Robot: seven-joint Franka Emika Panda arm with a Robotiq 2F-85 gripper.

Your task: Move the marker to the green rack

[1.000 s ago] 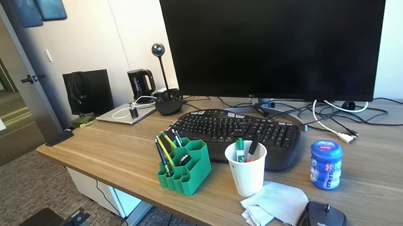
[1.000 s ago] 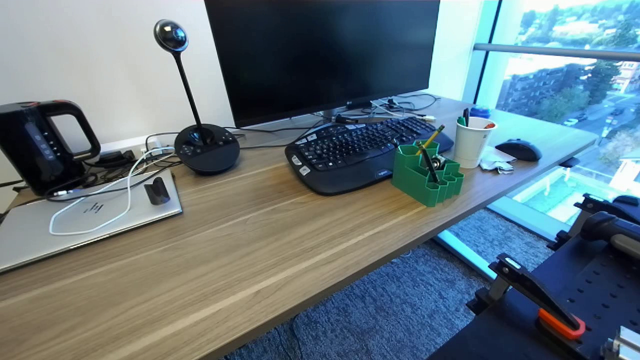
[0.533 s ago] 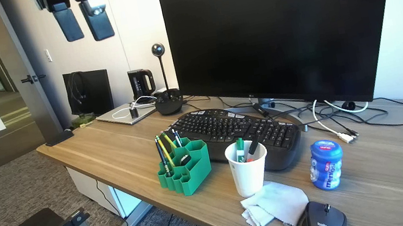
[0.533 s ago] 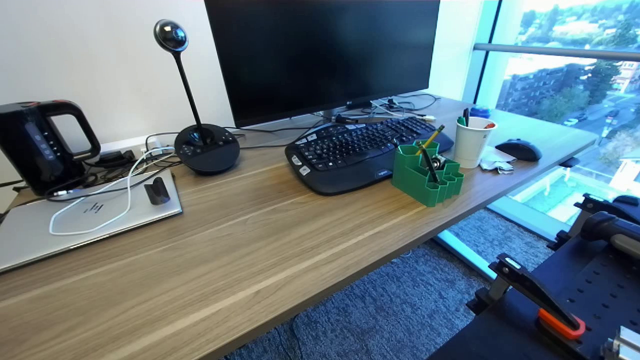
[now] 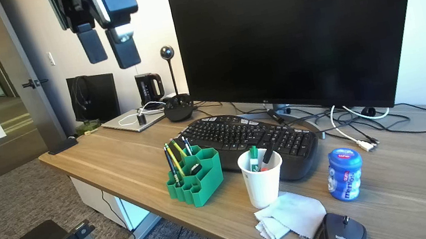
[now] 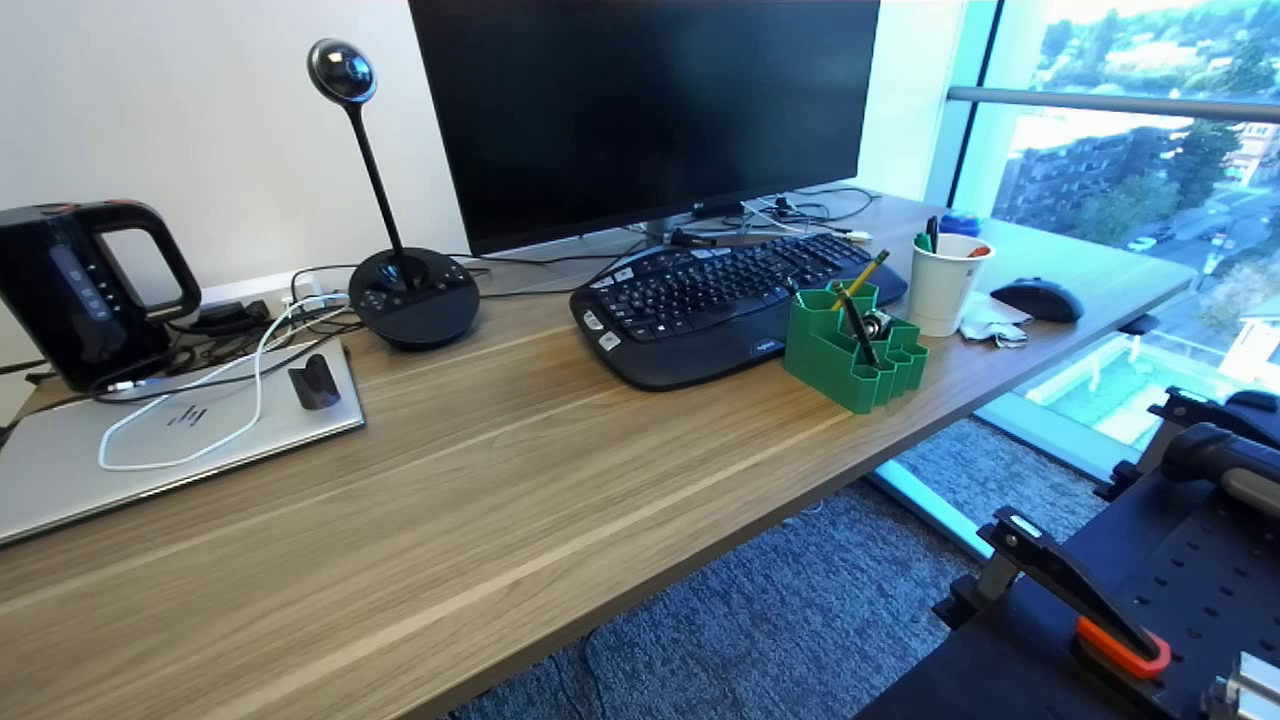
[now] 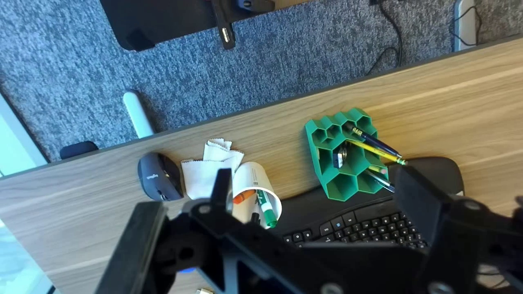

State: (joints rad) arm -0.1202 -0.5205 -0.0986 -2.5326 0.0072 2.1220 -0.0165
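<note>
The dark marker (image 5: 268,154) leans in the white paper cup (image 5: 262,187) beside a green-capped marker (image 5: 254,159) and an orange piece. In the wrist view its black end (image 7: 255,217) shows at the cup's mouth, partly hidden by my gripper. The green rack (image 5: 209,185) stands beside the cup and holds pencils, pens and a small dark object; it also shows in an exterior view (image 6: 820,360) and the wrist view (image 7: 342,188). My gripper (image 5: 111,53) is open and empty, high above the desk. In the wrist view its fingers (image 7: 425,196) stand wide apart.
A black keyboard (image 5: 241,134) lies behind the rack and cup, with a large monitor (image 5: 294,36) behind it. A cloth (image 5: 299,211), a mouse (image 5: 341,234) and a blue gum jar (image 5: 345,175) are near the cup. A webcam stand (image 6: 413,300) stands further along.
My gripper has come down and to the right from the top edge of an exterior view, staying open. The marker, cup and rack have not moved.
</note>
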